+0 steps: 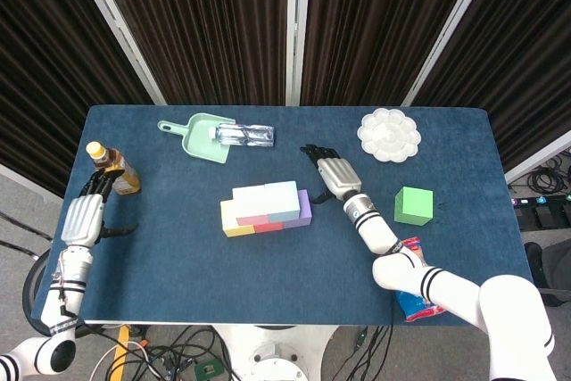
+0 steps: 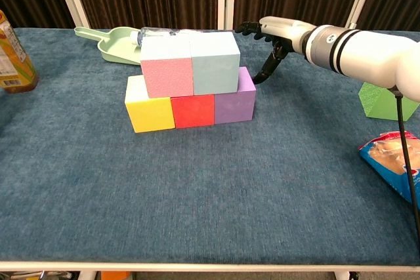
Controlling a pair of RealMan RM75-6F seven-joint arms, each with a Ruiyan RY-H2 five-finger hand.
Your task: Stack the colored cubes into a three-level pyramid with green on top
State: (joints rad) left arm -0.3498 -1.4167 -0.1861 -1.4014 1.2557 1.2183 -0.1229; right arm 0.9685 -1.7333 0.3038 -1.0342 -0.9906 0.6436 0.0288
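Two levels of cubes stand mid-table: yellow cube (image 2: pixel 149 104), red cube (image 2: pixel 192 109) and purple cube (image 2: pixel 234 104) below, pink cube (image 2: pixel 166 70) and light blue cube (image 2: pixel 214 65) on top. The green cube (image 2: pixel 379 101) sits alone on the table at the right (image 1: pixel 413 205). My right hand (image 2: pixel 275 34) is just right of the stack, holding nothing, with a fingertip at the purple cube's far right edge. My left hand (image 1: pixel 87 211) is raised above the table's left edge, holding nothing.
A mint dustpan (image 1: pixel 203 138) with a clear plastic bottle (image 1: pixel 244 135) lies behind the stack. A white flower-shaped plate (image 1: pixel 389 134) is at the back right, a tea bottle (image 1: pixel 113 167) at the far left, and a snack bag (image 1: pixel 417 296) at the front right.
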